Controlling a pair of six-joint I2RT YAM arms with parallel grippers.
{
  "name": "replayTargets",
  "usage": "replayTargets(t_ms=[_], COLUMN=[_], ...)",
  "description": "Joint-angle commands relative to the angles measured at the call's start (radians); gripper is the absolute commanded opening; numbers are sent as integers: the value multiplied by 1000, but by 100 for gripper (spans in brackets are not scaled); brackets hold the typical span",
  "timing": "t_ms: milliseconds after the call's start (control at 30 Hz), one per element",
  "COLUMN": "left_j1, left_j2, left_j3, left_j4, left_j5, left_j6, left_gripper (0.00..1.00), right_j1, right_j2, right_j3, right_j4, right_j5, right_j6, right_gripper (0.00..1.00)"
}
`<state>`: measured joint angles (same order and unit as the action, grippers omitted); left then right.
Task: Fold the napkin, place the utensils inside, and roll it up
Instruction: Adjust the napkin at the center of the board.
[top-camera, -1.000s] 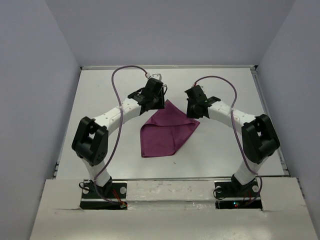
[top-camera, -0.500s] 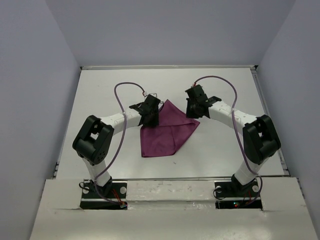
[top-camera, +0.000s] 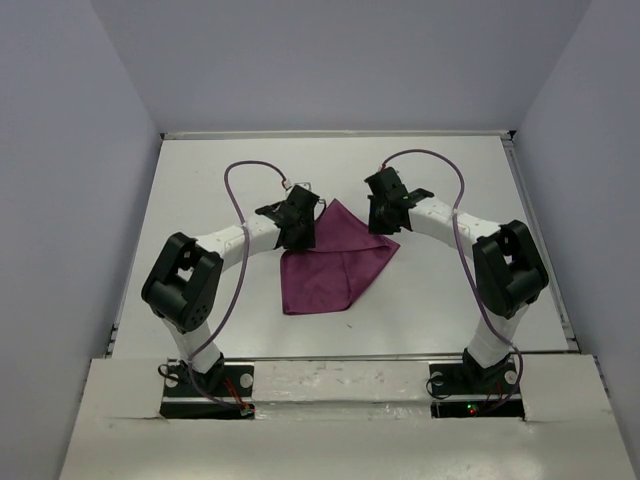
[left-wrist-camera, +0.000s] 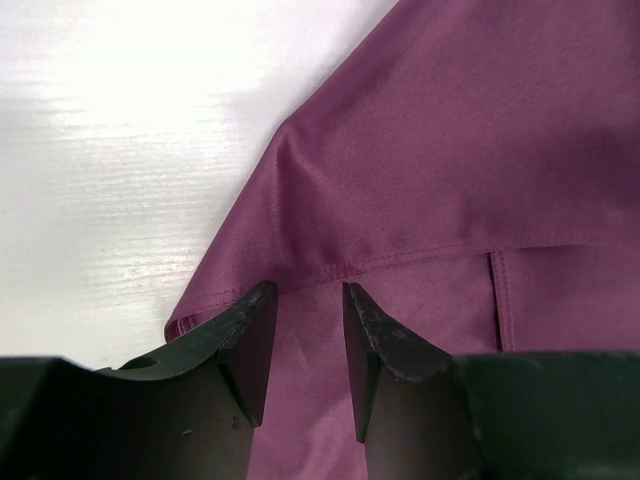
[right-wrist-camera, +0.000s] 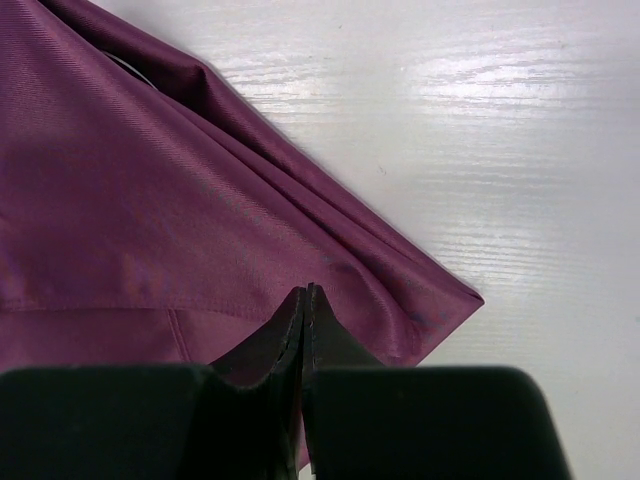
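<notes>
Pale lavender walls (top-camera: 330, 60) box my glossy white desk (top-camera: 200, 200). At its middle lies the folded plum cloth napkin (top-camera: 325, 270), my left gripper (left-wrist-camera: 307, 292) narrowly parted over its hem, my right gripper (right-wrist-camera: 305, 290) closed.

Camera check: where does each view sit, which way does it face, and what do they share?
Top external: above, behind the bases, facing down at the table; both arms, left tool, right tool.
Left wrist: on the left arm, facing down at the hem of the napkin; its parted fingers show.
Right wrist: on the right arm, facing down at a napkin corner; its closed fingers show.
Shared: all see the napkin and table.
</notes>
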<state>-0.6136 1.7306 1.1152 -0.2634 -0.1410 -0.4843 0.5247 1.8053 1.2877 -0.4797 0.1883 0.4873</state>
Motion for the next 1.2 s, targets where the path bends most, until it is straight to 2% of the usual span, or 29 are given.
replayTargets(t_ms=[0,833,1000,1167], left_j1=[12,34,35,35], left_j2=[-74,26,-32,-149], left_j3=[46,-52,-32,35], left_j4=[-4,93,75,10], left_j5=[-28,-17,-22,-68], left_j6=[-2,-23,-23,-5], left_gripper=[45,44,43,44], right_j1=[-3,-3,-3,-3], right_j2=[-9,84,101,33], right_j3=[19,-21,-21,24], right_j4=[9,32,38,12], right_j5=[28,117,120,76], right_j6=[-15,-42,-39,-62], right_gripper=[1,1,1,1])
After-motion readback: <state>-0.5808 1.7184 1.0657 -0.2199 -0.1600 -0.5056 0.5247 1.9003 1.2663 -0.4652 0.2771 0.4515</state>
